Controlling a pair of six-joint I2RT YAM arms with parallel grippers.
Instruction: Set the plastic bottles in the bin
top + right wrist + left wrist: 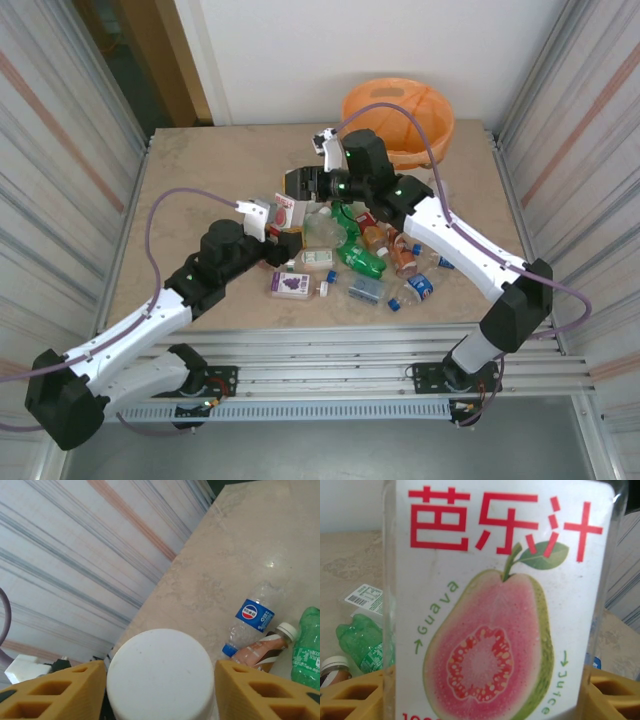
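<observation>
My left gripper [283, 222] [487, 680] is shut on a clear plastic bottle [495, 605] with a white guava label, held upright left of the pile. My right gripper [305, 183] [160, 669] has its yellow fingers [60, 692] pressed against both sides of the round white end of a bottle [160, 675]. Several plastic bottles [360, 258] lie in a loose pile mid-table, among them a green one [307, 652], a blue-labelled clear one [252, 617] and an orange-brown one [260, 650]. The bin [400, 112], lined in orange, stands at the far right corner.
Pale striped sheets [60, 150] close in both sides of the table [200, 170]. Aluminium rails [330, 350] run along the near edge. Purple cables [190, 195] loop over both arms. A purple-labelled bottle [290, 285] lies nearest the left arm.
</observation>
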